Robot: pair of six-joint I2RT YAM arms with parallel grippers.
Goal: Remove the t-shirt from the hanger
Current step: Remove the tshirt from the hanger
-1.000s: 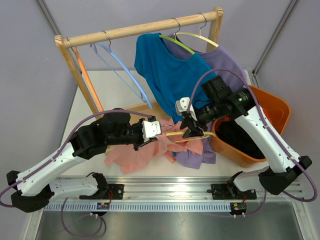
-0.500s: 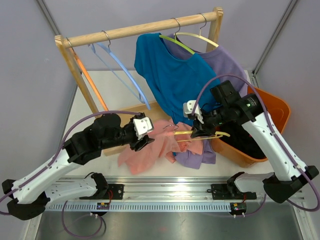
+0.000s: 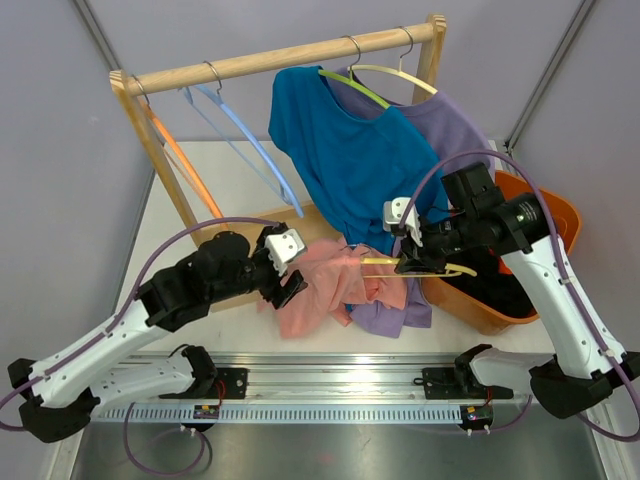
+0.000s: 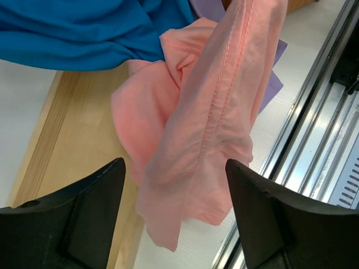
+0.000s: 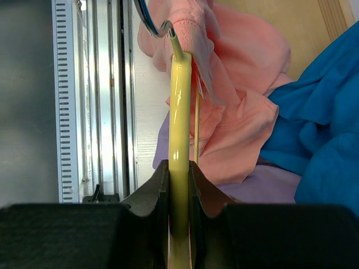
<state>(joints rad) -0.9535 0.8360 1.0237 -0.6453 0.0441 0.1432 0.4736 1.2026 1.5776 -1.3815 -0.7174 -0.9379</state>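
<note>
**Shirt half off, one shoulder still on the hanger**

We find the crumpled salmon-pink cotton t-shirt point(image 3: 335, 285) heaped midway along the near edge of the tabletop point(image 3: 230, 170). The right gripper point(image 3: 412, 262) is clamped on the slim pale-yellow plastic hanger point(image 5: 179, 112), held level above the heap. The left gripper point(image 4: 175, 165) stands wide, pink cloth hanging loose between its fingers. We judge the job half done: the shirt still covers the hanger's other arm, beyond its metal hook point(image 5: 154, 22). Room lies toward the left edge. The orange plastic basket point(image 3: 560, 215) at the right edge and the hung blue shirt point(image 3: 340, 150) behind crowd the hanger.
</note>
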